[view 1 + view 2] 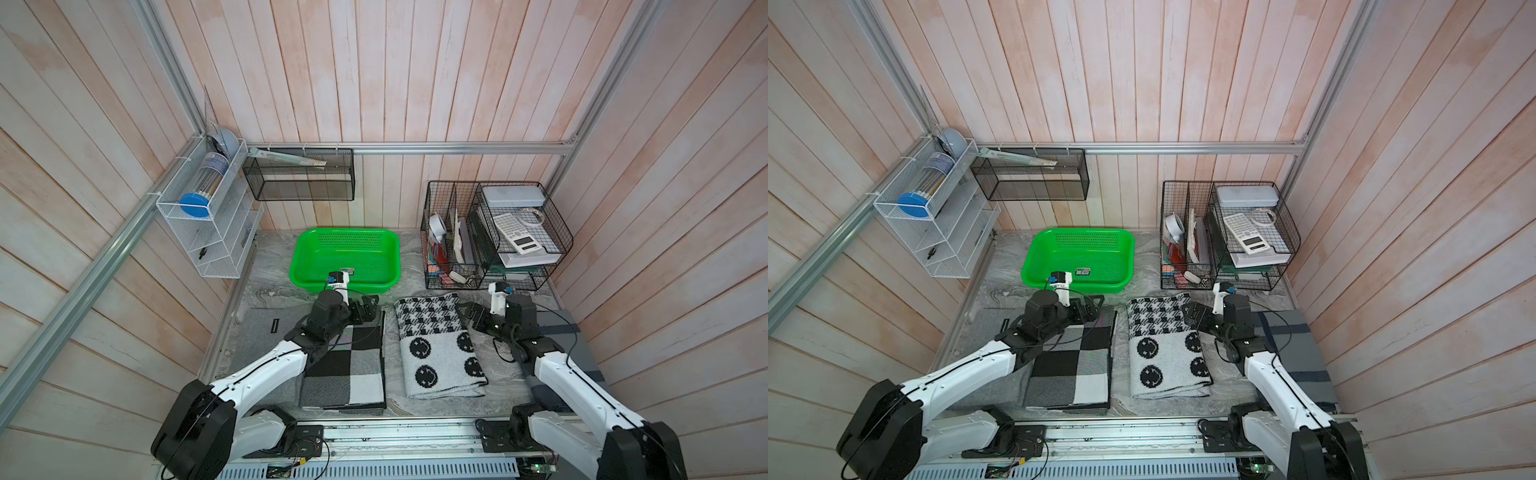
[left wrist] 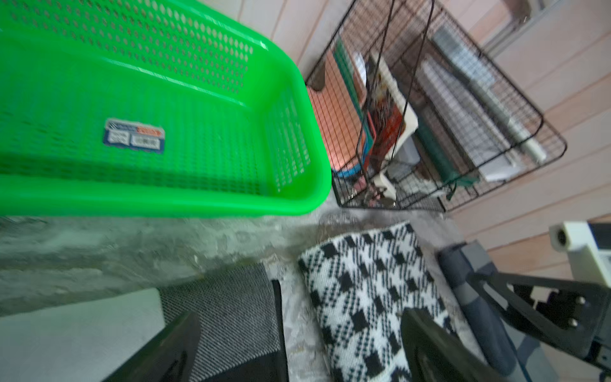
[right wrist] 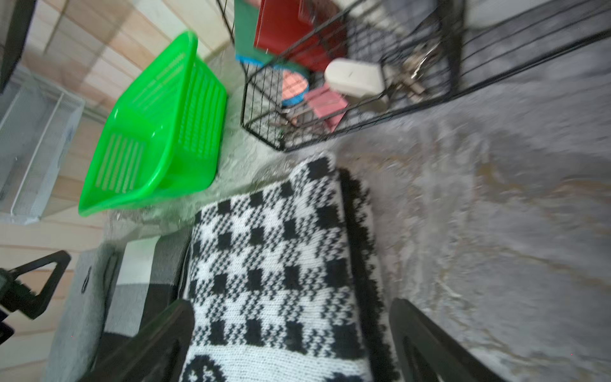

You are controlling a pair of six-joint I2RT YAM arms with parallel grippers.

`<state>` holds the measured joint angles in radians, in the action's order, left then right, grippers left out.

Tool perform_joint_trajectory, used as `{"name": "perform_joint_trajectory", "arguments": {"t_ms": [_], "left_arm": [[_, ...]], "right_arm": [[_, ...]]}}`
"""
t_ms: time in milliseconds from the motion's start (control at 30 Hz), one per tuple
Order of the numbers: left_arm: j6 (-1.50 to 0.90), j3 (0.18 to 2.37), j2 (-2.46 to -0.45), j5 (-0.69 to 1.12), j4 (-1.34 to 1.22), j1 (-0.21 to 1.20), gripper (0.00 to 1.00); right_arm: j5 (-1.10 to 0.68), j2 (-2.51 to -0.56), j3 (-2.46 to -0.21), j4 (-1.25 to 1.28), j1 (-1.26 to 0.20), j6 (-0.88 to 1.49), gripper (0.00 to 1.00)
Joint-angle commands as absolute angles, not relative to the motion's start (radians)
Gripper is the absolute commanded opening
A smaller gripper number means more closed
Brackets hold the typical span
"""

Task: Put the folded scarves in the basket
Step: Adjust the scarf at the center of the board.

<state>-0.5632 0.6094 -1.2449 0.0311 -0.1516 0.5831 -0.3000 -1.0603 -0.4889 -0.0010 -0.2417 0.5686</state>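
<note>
The folded scarf [image 1: 440, 345] lay flat near the basket [image 1: 348, 231] — a soft, light knit that would likely sag, best pinched at its far corners. The left gripper [image 1: 375, 309] and right gripper [image 1: 466, 316] flanked that end, both wide open and empty. The basket's label [image 2: 134, 136] was too blurred to read.

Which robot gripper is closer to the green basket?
Left. The left gripper sits just in front of the basket; the right gripper is farther off, at the smiley scarf edge.
</note>
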Motion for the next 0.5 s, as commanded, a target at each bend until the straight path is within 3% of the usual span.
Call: {"name": "perform_joint_trajectory", "arguments": {"t_ms": [0,267,467], "left_arm": [[-0.544,0.645,-1.285,-0.016,-0.12,0.644,1.0],[-0.483,0.704,-1.373,-0.005,-0.067,0.697,0.99],[-0.479,0.732,-1.446,0.068,-0.06,0.704,0.95]], "right_arm": [[-0.302,-1.15,-0.535,0.036,-0.304,0.603,0.98],[-0.152,-1.227,-0.548,0.051,-0.305,0.627,0.98],[-0.182,-1.318,-0.544,0.086,-0.279,0.664,0.98]]}}
